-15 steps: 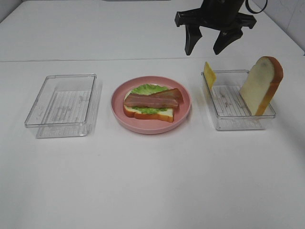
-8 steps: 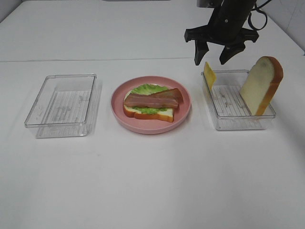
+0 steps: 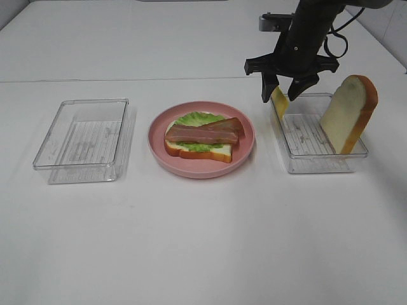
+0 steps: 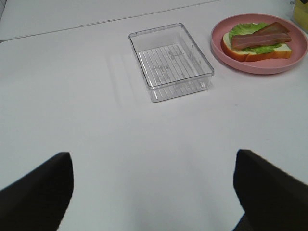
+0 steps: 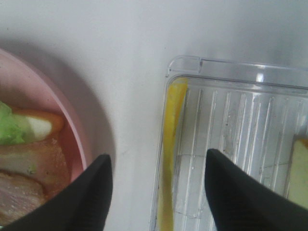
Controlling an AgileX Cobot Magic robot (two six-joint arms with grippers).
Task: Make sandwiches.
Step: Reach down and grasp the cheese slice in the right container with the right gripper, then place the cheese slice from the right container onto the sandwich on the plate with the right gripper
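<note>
1. The right tool (image 3: 280,96) stands partly open. Its two dark fingers (image 5: 94,192) point down on either side of the yellow cheese slice (image 3: 278,99), which stands on edge between them. The right wrist view shows a clear gap between each finger and the cheese, so the tool grips nothing.
2. One finger hangs outside the right tray (image 3: 318,164), over the white surface (image 3: 203,241) between that tray and the pink plate (image 3: 159,143). The other finger hangs over the tray's ribbed floor.
3. The right arm reaches in from the far right of the exterior view, with its wrist bent steeply so that the tool points almost straight down over the tray's plate-side end.
4. The left tool (image 4: 153,155) is wide open and holds nothing, with only bare surface between its fingers. It faces the left tray (image 4: 159,30) and the plate from well back, and the exterior view does not show it.
5. The cheese slice leans against the inner wall of the right tray on the plate side. A bread slice (image 3: 348,114) stands tilted against the opposite end of the same tray.
6. The open sandwich (image 3: 200,151) lies on the pink plate. It is a bread base topped by a green lettuce leaf (image 3: 194,118) with bacon strips (image 3: 203,132) across the top.
</note>
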